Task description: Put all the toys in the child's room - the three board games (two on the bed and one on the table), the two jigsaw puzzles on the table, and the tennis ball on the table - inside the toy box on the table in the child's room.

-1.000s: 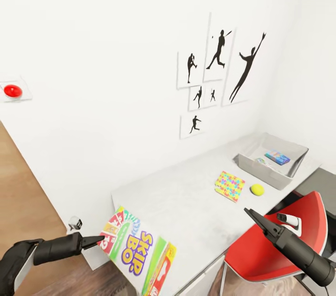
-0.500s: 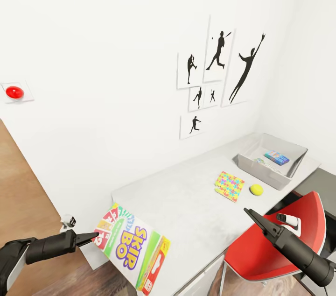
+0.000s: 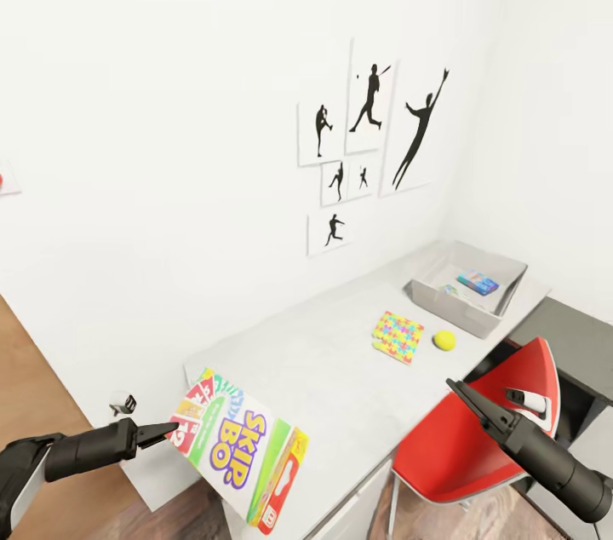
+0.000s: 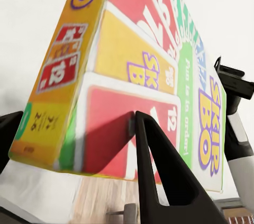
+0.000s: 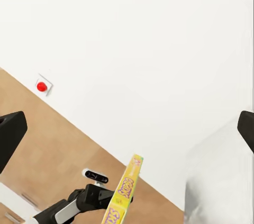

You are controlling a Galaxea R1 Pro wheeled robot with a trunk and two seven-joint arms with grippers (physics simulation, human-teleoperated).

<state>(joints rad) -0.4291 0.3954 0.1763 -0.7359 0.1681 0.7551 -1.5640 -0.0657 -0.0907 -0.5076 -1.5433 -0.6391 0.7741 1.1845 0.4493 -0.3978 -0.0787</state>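
Observation:
My left gripper (image 3: 166,433) is shut on a corner of the green-white-red Skip-Bo board game (image 3: 232,448), held tilted in the air off the near end of the table (image 3: 315,370). In the left wrist view one finger (image 4: 159,171) presses the box face (image 4: 153,60). Far along the table a multicoloured jigsaw puzzle (image 3: 398,336) lies flat with the tennis ball (image 3: 443,340) beside it. Behind them the grey toy box (image 3: 451,308) holds a blue board game (image 3: 477,281) and a paler one (image 3: 449,291). My right gripper (image 3: 455,391) hangs open over the table's front edge, its fingers (image 5: 10,139) wide apart.
A red chair (image 3: 489,429) stands at the table's front, under my right arm. A lower dark grey side section (image 3: 566,344) adjoins the table at the right. Black sports-silhouette pictures (image 3: 366,131) hang on the white wall. Wood-plank floor (image 3: 34,387) shows at the left.
The whole view has swung right, so the table, toy box and pictures sit further left in the picture. My left gripper still holds the Skip-Bo box, slightly higher than a second ago.

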